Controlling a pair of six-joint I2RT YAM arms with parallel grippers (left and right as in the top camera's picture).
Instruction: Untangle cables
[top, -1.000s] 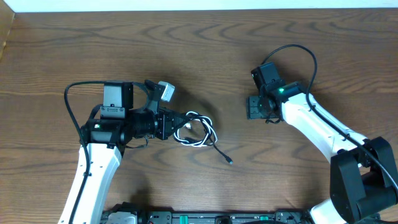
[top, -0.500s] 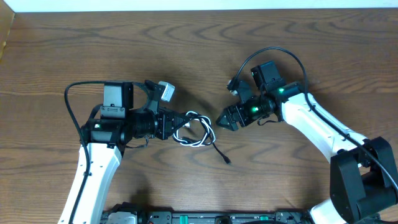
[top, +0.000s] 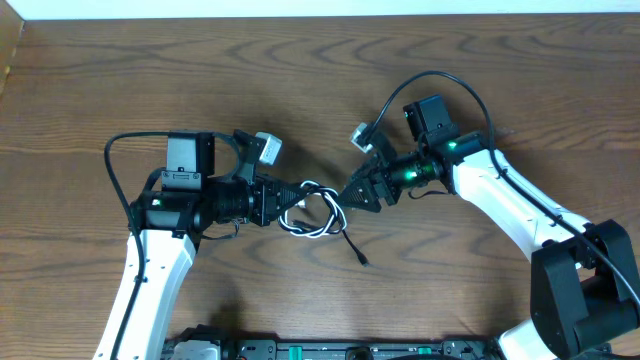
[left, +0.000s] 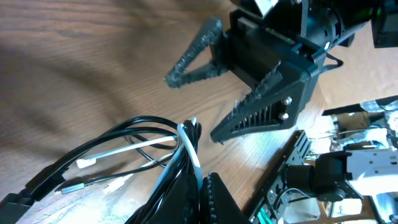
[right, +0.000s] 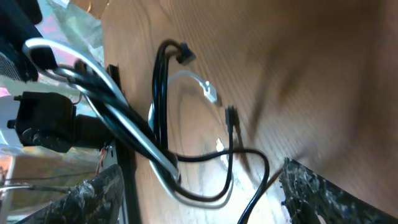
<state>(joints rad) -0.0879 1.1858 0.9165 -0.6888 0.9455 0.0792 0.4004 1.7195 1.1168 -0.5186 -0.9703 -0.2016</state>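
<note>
The left gripper (top: 292, 199) is clenched on the tangled black cable (top: 349, 241) and white cable (left: 127, 149), looped over the wooden table (top: 320, 80) between the arms. The right gripper (top: 347, 194) has its jaws spread just beside the bundle and grasps nothing.

Even bright light; wrist views blurred

My left arm (top: 185, 205) points right, my left jaws clamped tight. My right arm (top: 490, 185) reaches left toward it, my right jaws spread wide, tips close by.
</note>
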